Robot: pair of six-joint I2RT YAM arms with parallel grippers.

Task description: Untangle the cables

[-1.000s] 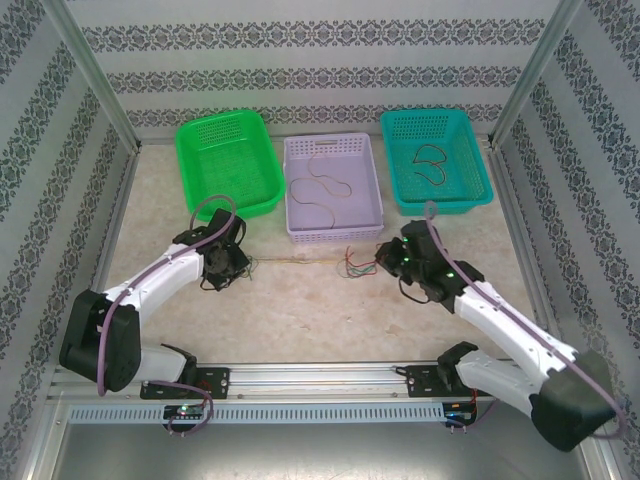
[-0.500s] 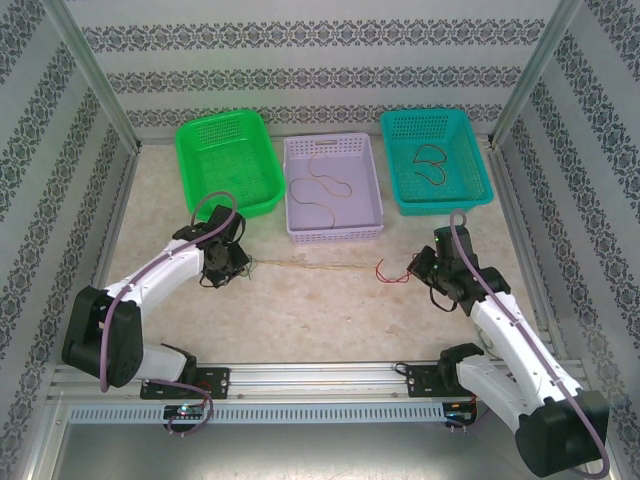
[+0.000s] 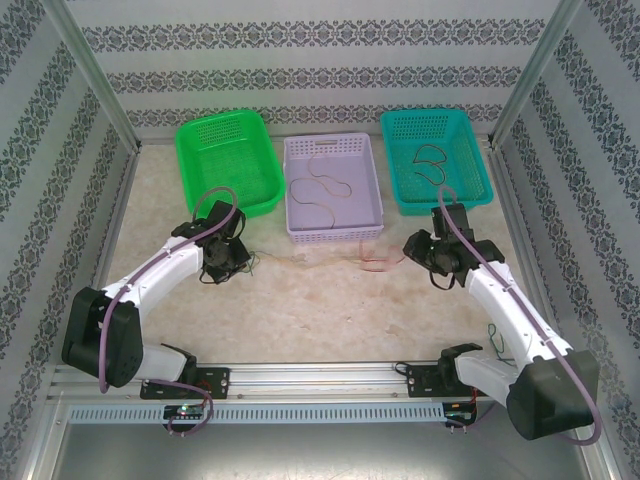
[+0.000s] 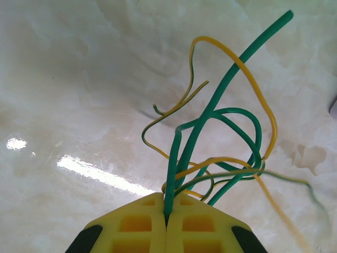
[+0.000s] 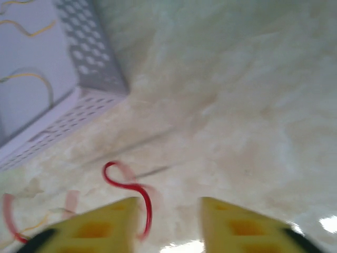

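Several cables (image 4: 172, 174) pinched in left tool (image 4: 166, 208); red strand (image 5: 126, 185) beside right tool (image 5: 169, 208).

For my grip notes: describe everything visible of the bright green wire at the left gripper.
The bright green wire is thin, smooth, flexible, seemingly plastic-coated. One stretch is pinched between the shut yellow fingers of the left gripper; from there it rises to a free end at upper right and curls into loops alongside, thin yellow wires tangled through it, above the pale marble-look table.

Robot lab test cell: alu frame (image 3: 93, 72), patterned panels (image 3: 320, 60), marble-look tabletop (image 3: 320, 315).
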